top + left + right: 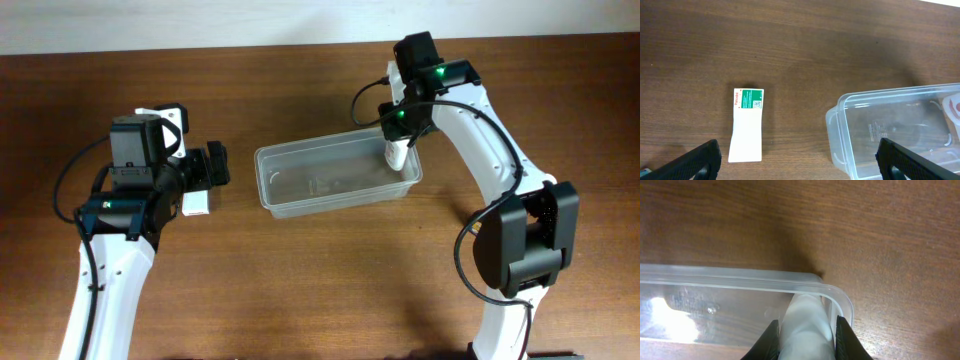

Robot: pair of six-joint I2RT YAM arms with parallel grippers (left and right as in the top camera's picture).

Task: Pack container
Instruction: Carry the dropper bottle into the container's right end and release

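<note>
Counter (300,290) of dark wood carries one clear plastic container (300,186), lying near the middle between the two arms. One small white bottle (805,314) stands inside its right-hand end, close to the corner, pinched between the nearly closed fingers of the right pincer (807,347). The left pincer (799,161) is spread fully wide and holds nothing, hanging above one white box (746,125) with a green label, which lies flat just left of the container.

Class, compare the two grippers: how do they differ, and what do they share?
The left gripper is open and empty; the right gripper is shut on a white bottle. The left gripper hangs over bare table near a box; the right gripper is at the container's corner. Both have black fingers.
</note>
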